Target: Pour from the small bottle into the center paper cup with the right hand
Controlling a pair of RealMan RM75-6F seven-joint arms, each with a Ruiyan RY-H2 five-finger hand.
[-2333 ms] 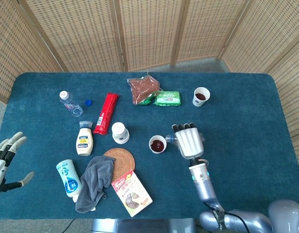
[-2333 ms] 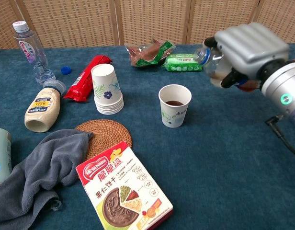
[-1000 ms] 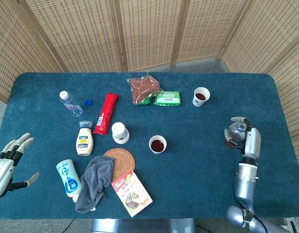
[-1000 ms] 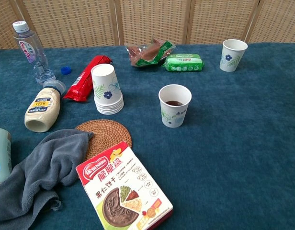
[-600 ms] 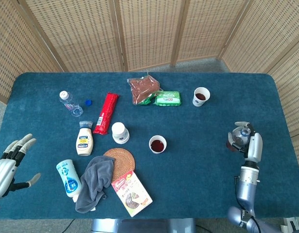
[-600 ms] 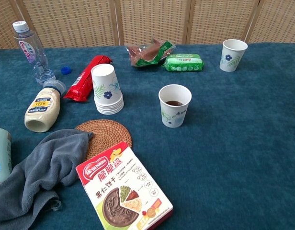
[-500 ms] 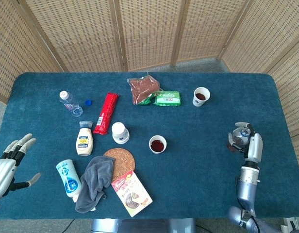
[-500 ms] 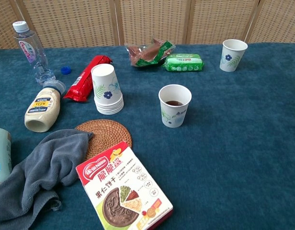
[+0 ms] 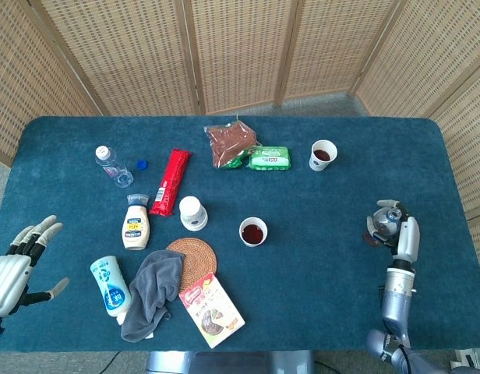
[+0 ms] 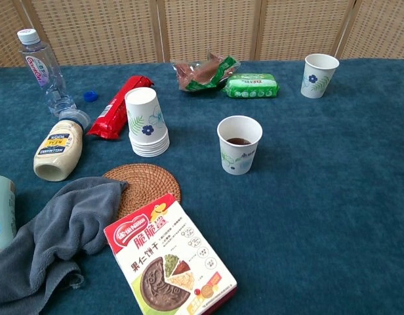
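Head view: right hand at the table's right edge, fingers wrapped around the small bottle, cap end up and away from the robot, well apart from the center cup off to its left, dark liquid inside. Forearm roughly level, palm facing left. Left hand far off, fingers spread, holding nothing.

Chest view: center cup upright mid-table; neither hand nor bottle in frame.
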